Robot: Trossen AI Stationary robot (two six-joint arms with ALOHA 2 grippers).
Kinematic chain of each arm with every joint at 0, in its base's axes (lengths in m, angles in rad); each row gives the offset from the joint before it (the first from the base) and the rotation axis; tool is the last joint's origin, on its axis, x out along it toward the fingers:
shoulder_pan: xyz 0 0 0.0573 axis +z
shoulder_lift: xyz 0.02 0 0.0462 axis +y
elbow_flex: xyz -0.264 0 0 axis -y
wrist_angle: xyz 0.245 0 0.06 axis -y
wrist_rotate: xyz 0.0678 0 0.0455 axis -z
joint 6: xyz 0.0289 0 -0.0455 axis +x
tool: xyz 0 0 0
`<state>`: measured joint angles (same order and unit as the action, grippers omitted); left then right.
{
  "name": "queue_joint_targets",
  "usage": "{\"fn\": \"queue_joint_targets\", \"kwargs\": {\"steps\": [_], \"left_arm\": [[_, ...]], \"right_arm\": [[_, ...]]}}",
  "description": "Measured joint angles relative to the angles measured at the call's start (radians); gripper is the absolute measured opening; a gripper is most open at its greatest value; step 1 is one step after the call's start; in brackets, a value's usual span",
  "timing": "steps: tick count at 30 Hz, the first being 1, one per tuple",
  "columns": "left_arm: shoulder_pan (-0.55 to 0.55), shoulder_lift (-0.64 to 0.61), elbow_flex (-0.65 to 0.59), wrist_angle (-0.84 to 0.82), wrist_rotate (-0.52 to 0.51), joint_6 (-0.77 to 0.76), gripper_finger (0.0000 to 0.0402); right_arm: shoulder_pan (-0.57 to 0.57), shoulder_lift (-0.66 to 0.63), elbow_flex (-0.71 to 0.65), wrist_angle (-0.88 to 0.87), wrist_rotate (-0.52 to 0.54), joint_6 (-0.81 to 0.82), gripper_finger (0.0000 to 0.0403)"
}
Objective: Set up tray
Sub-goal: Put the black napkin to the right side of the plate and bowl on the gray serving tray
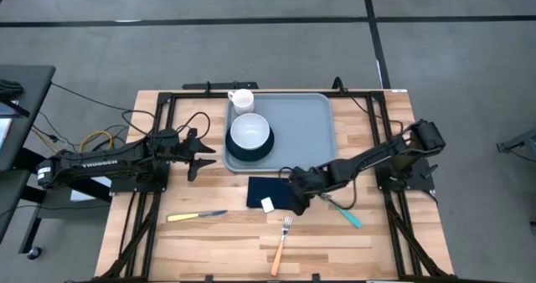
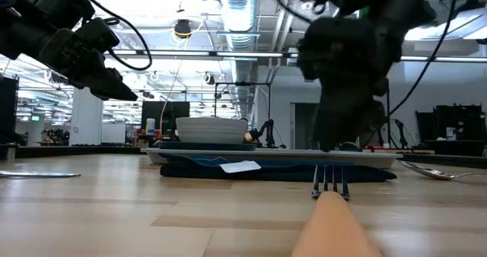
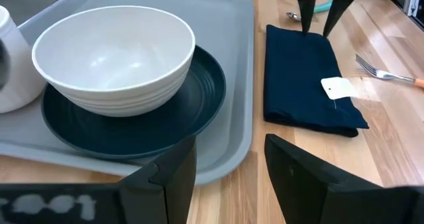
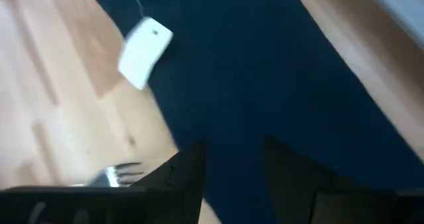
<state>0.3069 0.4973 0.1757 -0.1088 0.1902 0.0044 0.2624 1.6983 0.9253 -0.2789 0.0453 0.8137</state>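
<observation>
The light blue-grey tray (image 1: 301, 124) lies at the table's far middle. On it sit a dark round plate (image 1: 251, 153) with a white bowl (image 3: 112, 55) in it, and a white mug (image 1: 241, 100). A folded navy napkin (image 1: 270, 191) with a white tag (image 4: 144, 52) lies flat on the wood just in front of the tray. My right gripper (image 1: 298, 199) hangs open over the napkin's right end (image 3: 301, 42), fingers slanting down, and I see no touch. My left gripper (image 3: 228, 171) waits open at the tray's left side.
On the near half of the table lie a yellow-handled knife (image 1: 197, 217), an orange-handled fork (image 1: 280, 245) and a teal-handled spoon (image 1: 345, 213). The fork's tines (image 4: 116, 174) lie close beside the napkin's near edge. Bare wood shows at the near left.
</observation>
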Motion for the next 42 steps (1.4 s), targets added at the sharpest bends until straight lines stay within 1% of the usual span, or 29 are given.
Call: {"fn": "queue_joint_targets", "kwargs": {"steps": [7, 15, 20, 23, 25, 27, 30, 31, 32, 35, 39, 42], "left_arm": [[0.000, 0.000, 0.000, -0.003, 0.000, 0.000, 0.0167], [0.000, 0.000, 0.000, -0.009, -0.012, 0.000, 0.0167], [0.000, 0.000, 0.000, -0.009, -0.013, 0.000, 0.0167], [0.000, 0.000, 0.000, -0.010, -0.013, 0.000, 0.0167], [0.000, 0.000, 0.000, -0.013, -0.013, 0.000, 0.0167], [0.000, 0.000, 0.000, -0.014, -0.013, 0.000, 0.0167], [0.000, 0.000, 0.000, -0.015, -0.013, 0.000, 0.0167], [0.000, 0.000, 0.000, -0.014, -0.013, 0.000, 0.0167], [0.000, 0.000, 0.000, -0.015, -0.013, 0.000, 0.0167], [0.000, 0.000, 0.000, -0.015, -0.013, 0.000, 0.0167], [0.000, 0.000, 0.000, -0.015, -0.013, 0.000, 0.0167], [0.000, 0.000, 0.000, -0.015, -0.014, 0.000, 0.0167]], "right_arm": [[-0.022, 0.097, 0.126, -0.254, -0.009, -0.043, 0.0157], [-0.024, 0.216, 0.203, -0.265, -0.035, -0.158, 0.0176], [-0.035, 0.279, 0.247, -0.305, -0.031, -0.154, 0.0175], [-0.043, 0.281, 0.252, -0.319, -0.036, -0.131, 0.0156], [-0.047, 0.278, 0.251, -0.325, -0.021, -0.110, 0.0132], [-0.049, 0.263, 0.244, -0.326, -0.011, -0.107, 0.0096], [-0.049, 0.243, 0.238, -0.326, -0.006, -0.113, 0.0031], [-0.049, 0.241, 0.238, -0.327, -0.004, -0.114, 0.0017], [-0.049, 0.238, 0.238, -0.327, -0.003, -0.114, 0.0012], [-0.049, 0.237, 0.238, -0.327, -0.003, -0.114, 0.0017], [-0.045, 0.237, 0.239, -0.330, -0.003, -0.114, 0.0006], [-0.036, 0.239, 0.273, -0.398, 0.008, -0.114, 0.0006]]}}
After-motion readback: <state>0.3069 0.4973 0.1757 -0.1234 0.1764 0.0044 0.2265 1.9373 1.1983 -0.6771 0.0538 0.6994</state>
